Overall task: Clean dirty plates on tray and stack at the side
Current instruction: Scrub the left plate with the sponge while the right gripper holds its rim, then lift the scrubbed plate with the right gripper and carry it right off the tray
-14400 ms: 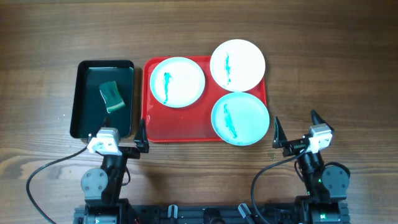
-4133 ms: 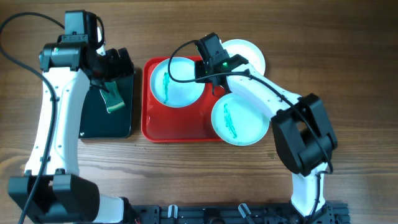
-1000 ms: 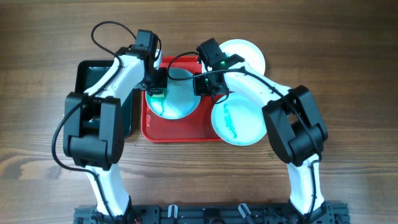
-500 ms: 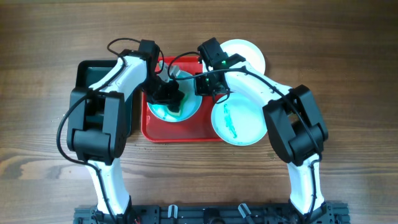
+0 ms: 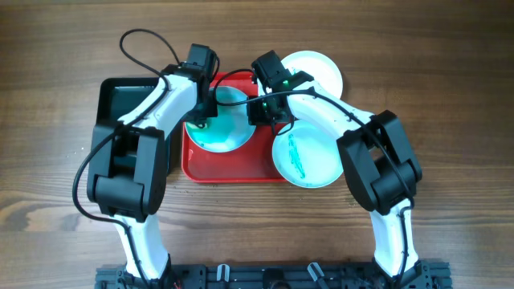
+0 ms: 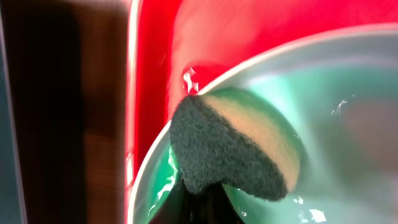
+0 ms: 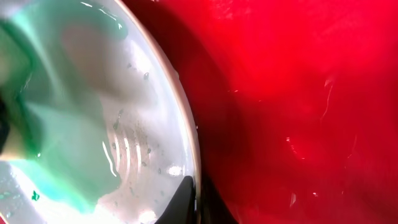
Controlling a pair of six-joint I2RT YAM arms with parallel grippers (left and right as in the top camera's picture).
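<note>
The red tray [image 5: 233,167] holds one plate [image 5: 229,128], now washed over with teal. My left gripper [image 5: 201,115] is shut on a green-and-tan sponge [image 6: 230,149], which presses on that plate [image 6: 348,112] near its left rim. My right gripper [image 5: 259,112] is shut on the same plate's right rim; its fingers [image 7: 186,196] pinch the edge of the wet plate [image 7: 124,93]. A second plate [image 5: 309,156] with a teal smear overhangs the tray's right corner. A third plate [image 5: 317,68] lies at the tray's top right, partly hidden by the right arm.
A black rectangular pan [image 5: 120,104] sits left of the tray, partly under my left arm. A strip of bare wood [image 6: 62,112] separates the pan from the tray [image 6: 205,37]. Both arms and their cables cross above the tray's upper half.
The left gripper has dragged the sponge from the plate's middle to its left rim. The teal now covers more of the plate. The right gripper has stayed on the rim.
</note>
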